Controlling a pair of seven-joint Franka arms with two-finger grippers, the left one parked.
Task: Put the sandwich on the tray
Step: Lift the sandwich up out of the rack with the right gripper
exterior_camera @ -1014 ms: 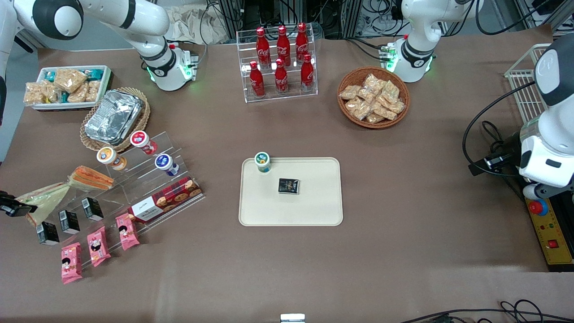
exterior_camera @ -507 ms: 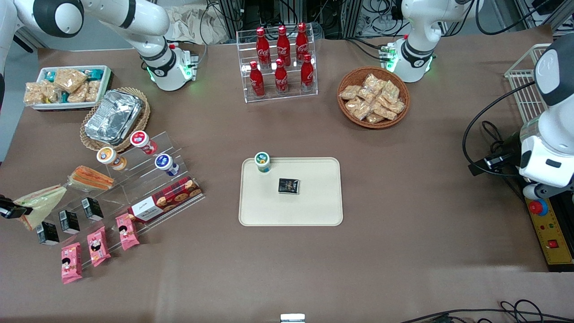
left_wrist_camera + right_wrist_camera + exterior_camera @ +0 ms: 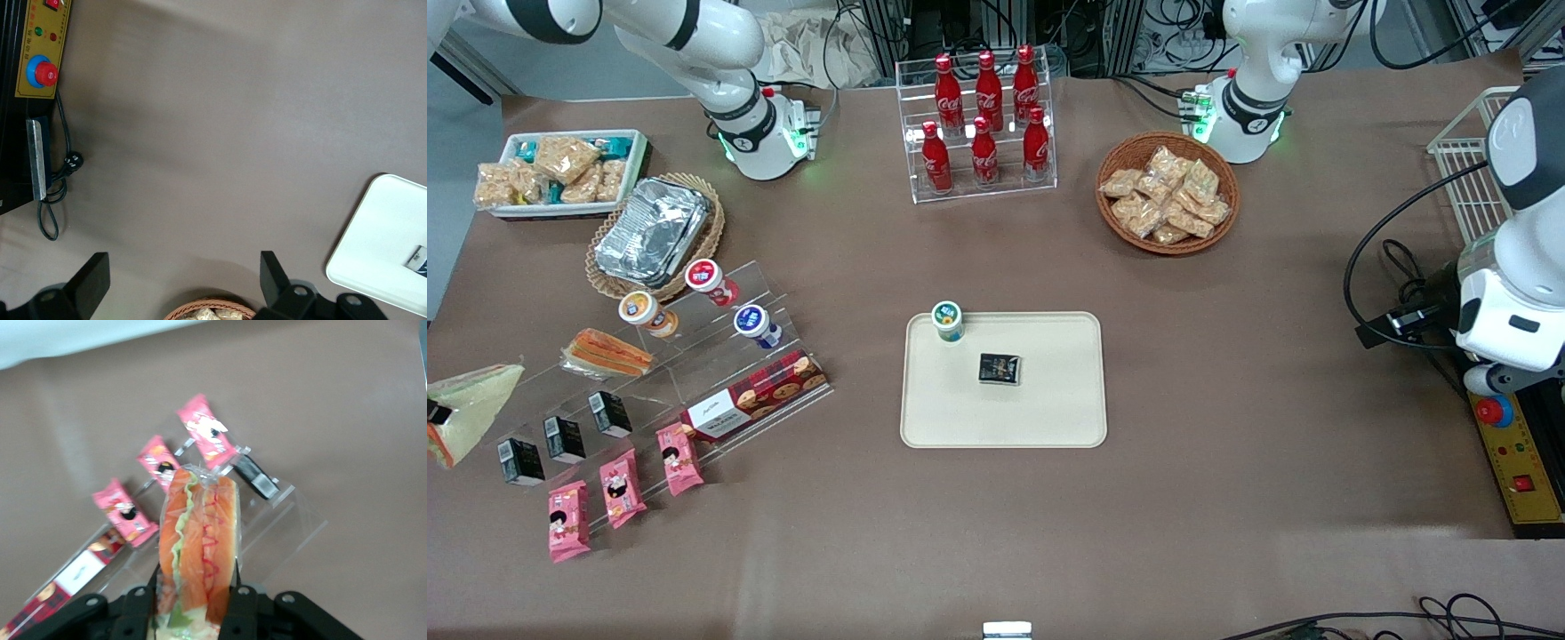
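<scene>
One clear-wrapped triangular sandwich point(image 3: 197, 543), clamped in the gripper point(image 3: 189, 595), has lifted off the acrylic stand point(image 3: 694, 356) toward the working arm's end, well apart from the cream rectangular tray point(image 3: 1049, 418).

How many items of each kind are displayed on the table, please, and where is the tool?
Cola bottles: 6
Pink packets: 3
Black cartons: 3
Sandwiches: 2, one sandwich lifted in the tool above the display's working-arm end; the orange sandwich on the stand
Total: 14
</scene>
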